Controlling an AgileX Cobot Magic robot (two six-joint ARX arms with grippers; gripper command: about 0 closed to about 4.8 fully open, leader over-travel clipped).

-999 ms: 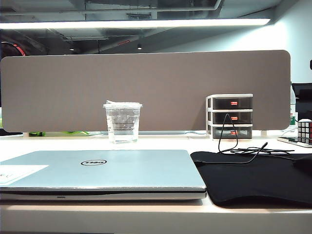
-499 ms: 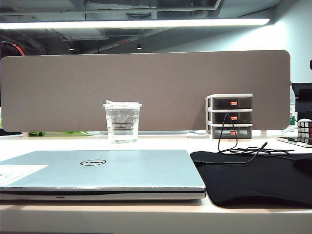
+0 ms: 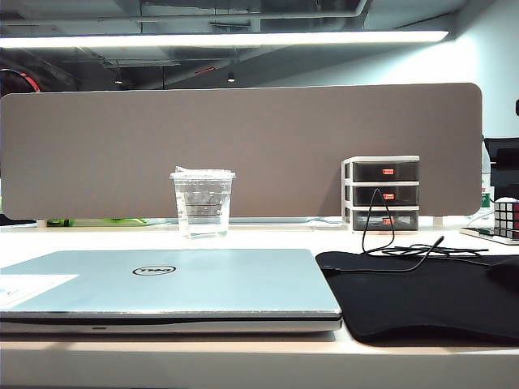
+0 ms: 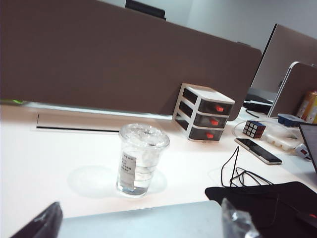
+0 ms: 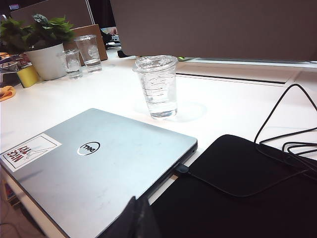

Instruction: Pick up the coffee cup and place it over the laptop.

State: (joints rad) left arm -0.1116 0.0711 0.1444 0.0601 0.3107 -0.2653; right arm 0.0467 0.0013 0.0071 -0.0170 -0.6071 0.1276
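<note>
The cup (image 3: 203, 203) stands upright on the white desk (image 3: 268, 240), behind the closed laptop (image 3: 166, 288) and in front of the brown partition (image 3: 243, 146). Its lid is on, clear liquid fills its lower part, and a white label strip shows on its side in the left wrist view (image 4: 128, 167). The cup and the laptop are apart; nothing rests on the laptop lid except its round logo (image 3: 154, 270) and a white sticker (image 3: 28, 288) at the left corner. A black mat (image 3: 422, 296) lies just beside the laptop on the right, with a black cable (image 3: 397, 247) running across it. A small drawer unit (image 3: 383, 193) stands against the partition, and a puzzle cube (image 3: 507, 217) sits at the far right. Neither arm appears in the exterior view. The left gripper (image 4: 138, 223) is at the near edge of the laptop, facing the cup; its fingers (image 4: 42, 223) stand wide apart with nothing between them. The right gripper (image 5: 137, 220) is over the near laptop edge beside the mat; only a dark tip shows, and its fingers appear closed together, holding nothing.
</note>
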